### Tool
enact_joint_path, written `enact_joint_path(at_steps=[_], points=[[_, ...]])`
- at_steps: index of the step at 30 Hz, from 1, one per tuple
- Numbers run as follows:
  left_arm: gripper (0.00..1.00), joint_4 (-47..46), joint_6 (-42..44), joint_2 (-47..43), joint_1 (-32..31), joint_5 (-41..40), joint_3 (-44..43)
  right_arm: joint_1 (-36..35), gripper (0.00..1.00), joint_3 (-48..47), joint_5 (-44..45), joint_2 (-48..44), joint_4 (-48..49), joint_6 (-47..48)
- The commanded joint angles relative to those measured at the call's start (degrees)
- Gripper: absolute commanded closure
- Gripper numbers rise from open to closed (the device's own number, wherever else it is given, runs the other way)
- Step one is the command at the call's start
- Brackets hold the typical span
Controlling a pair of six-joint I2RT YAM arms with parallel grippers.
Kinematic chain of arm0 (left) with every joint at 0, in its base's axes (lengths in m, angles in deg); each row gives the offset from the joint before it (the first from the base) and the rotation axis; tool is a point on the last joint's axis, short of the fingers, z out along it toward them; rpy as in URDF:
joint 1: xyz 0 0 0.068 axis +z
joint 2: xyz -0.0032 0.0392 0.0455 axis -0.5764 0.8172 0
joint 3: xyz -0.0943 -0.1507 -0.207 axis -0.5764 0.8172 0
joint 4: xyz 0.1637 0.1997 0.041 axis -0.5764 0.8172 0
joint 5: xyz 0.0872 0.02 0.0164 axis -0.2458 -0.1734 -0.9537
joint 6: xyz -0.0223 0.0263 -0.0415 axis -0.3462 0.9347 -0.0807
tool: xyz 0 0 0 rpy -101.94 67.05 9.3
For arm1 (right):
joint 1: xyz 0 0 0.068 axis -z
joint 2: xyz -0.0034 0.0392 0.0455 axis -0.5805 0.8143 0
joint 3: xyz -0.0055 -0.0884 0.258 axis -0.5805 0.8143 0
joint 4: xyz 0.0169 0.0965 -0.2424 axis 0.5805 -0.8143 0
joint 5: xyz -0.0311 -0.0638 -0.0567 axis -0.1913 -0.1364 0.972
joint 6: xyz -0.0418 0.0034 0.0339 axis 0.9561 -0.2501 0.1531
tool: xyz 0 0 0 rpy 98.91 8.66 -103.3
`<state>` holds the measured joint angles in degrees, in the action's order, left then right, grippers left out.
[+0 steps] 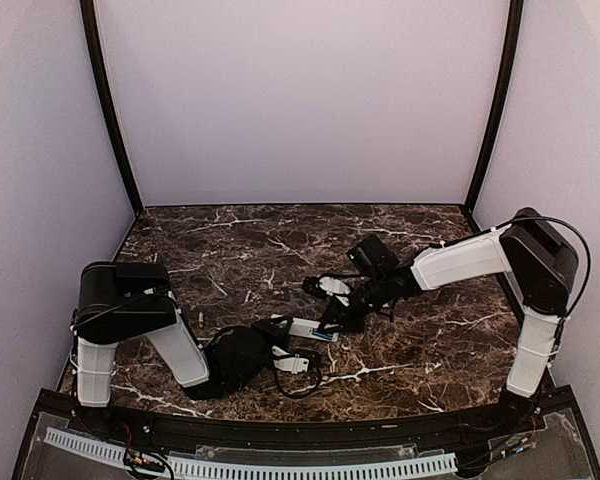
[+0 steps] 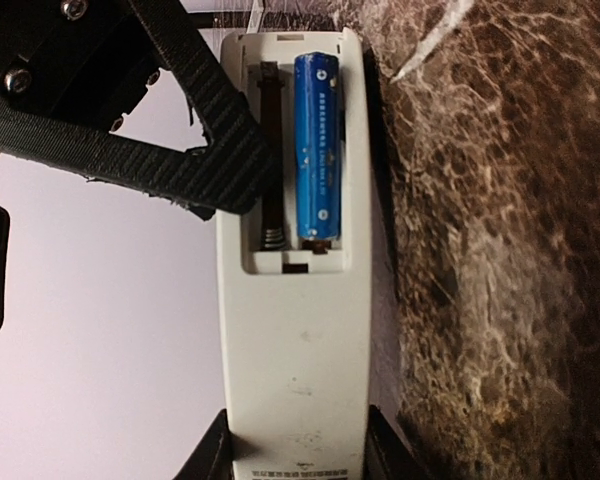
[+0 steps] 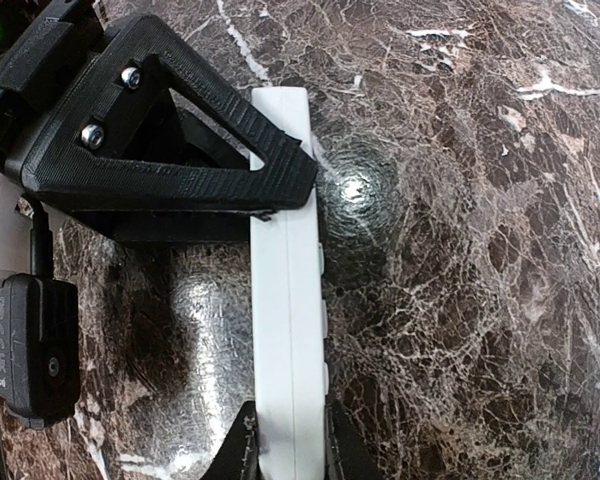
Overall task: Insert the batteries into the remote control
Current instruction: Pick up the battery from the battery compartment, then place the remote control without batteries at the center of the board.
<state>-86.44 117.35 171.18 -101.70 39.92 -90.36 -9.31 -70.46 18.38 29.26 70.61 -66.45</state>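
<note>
left jaws: holding remote control (image 2: 295,350) | right jaws: clamping its front and back | battery (image 2: 318,150) in recess | table (image 2: 500,250) bare alongside

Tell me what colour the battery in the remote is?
The battery is blue, with pale writing. The left wrist view shows it best, inside the remote.

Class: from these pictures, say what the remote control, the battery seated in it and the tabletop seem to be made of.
Remote control: probably white matte plastic; the recess edges look moulded.
Battery: glossy blue printed wrap, with pale ends that look like metal.
Tabletop: brown marble look with white veins, polished enough to show glare; could be laminate.
</note>
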Motion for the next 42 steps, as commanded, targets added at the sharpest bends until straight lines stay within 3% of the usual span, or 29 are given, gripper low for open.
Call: enact_joint_path(at_steps=[1, 2, 4, 8, 12, 16, 21, 26, 30, 31, 35, 39, 42], points=[[0.86, -1.42, -2.47, -1.22, -0.21, -1.53, -0.16, -0.6, 1.0, 0.07, 0.63, 0.24, -2.48, -3.81], [0.79, -1.39, -2.74, -1.24, -0.21, -1.76, -0.07, -0.64, 1.0, 0.24, 0.98, -0.26, -2.35, -4.12], [0.54, -1.22, -3.13, -1.37, -0.21, -2.16, -0.02, -0.59, 1.0, 0.54, 1.54, -1.38, -2.36, -4.52], [0.35, 0.89, -5.01, -1.99, -0.28, -3.33, -0.15, -0.56, 1.0, 0.46, 2.31, -2.46, -2.89, -5.26], [0.24, 4.03, -7.11, -3.08, -0.59, -3.87, 0.55, -0.56, 1.0, -0.3, 4.02, -2.41, -3.59, -6.09], [0.19, 14.29, -12.67, -6.57, -1.1, -2.9, 0.48, -0.58, 1.0, -1.38, 5.57, -2.09, -4.73, -6.61], [0.18, 29.76, -27.19, -14.75, -1.26, 1.65, -0.75, -0.51, 1.0, -1.07, 7.72, -3.4, -4.38, -7.2], [0.19, 48.07, -39.83, -19.6, -0.4, 7.6, -4.12, 2.1, 1.0, -6.97, -2.4, 1.36, -10.44, -9.44], [0.19, 56.19, -45.6, -23.02, 1.78, 10.38, -6.62, 5.2, 1.0, -10.95, -8.11, 6.08, -15.5, -12.25], [0.19, 58.48, -46.35, -23.56, 2.23, 11.28, -7.75, 5.64, 0.98, -11.27, -8.09, 6.65, -15.96, -13.08], [0.18, 68.6, -53.15, -25.9, 6.4, 16.41, -13.87, 7.85, 0.66, -13.8, -7.19, 7.75, -18.11, -17.65], [0.17, 72.69, -61.93, -30.49, 10.05, 19.81, -17.32, 8.38, 0.55, -14.79, 0.15, 2.45, -18.59, -20.08], [0.13, 72.84, -67.74, -35.8, 13.54, 21.86, -17.02, 3.86, 0.5, -9.91, 10.37, -6.27, -16.1, -17.5]])
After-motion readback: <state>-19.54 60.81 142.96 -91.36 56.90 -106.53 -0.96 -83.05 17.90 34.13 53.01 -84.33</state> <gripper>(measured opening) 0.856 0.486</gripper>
